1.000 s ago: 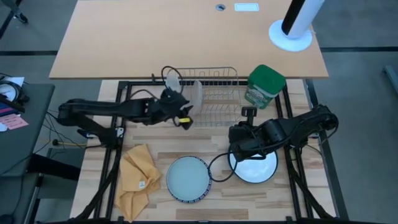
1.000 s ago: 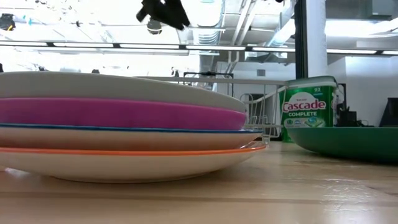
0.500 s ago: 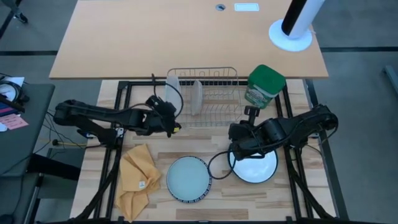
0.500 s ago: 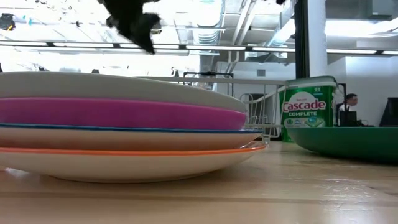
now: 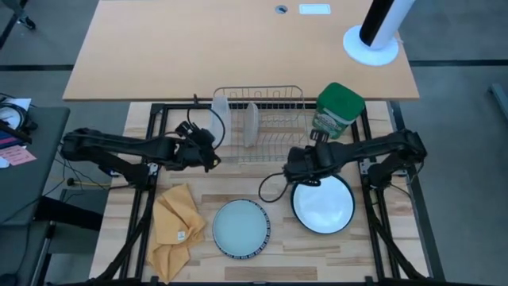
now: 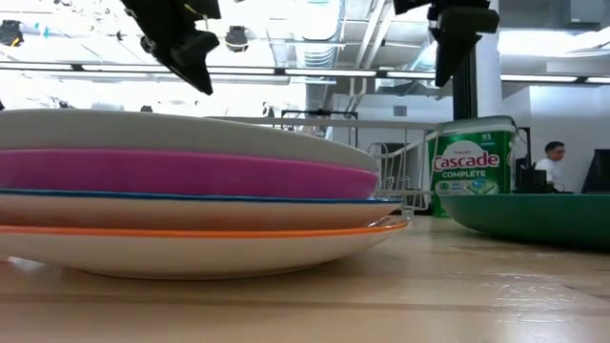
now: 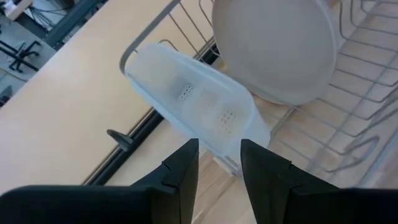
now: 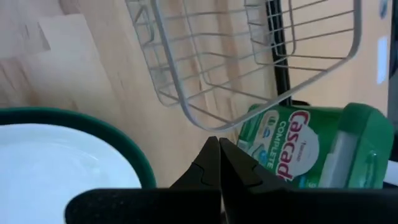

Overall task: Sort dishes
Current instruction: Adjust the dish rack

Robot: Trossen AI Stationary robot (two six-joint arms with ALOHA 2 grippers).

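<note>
The left end effector (image 5: 213,156), fingers narrowly parted and holding nothing, hangs just beside the wire rack (image 5: 274,127), where a frosted container (image 7: 199,106) and a pale plate (image 7: 273,46) stand on edge. The right end effector (image 5: 291,168), pinched shut and empty, hovers by the green-rimmed white plate (image 5: 324,205) on the counter (image 5: 238,187), near a green canister (image 8: 298,152) reading "Cascade Complete". A four-plate stack (image 6: 191,191) sits nearby.

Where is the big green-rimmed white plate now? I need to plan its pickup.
In the high view the green-rimmed white plate lies flat on the table's right side, right of the plate stack and just in front of the right tool.
</note>
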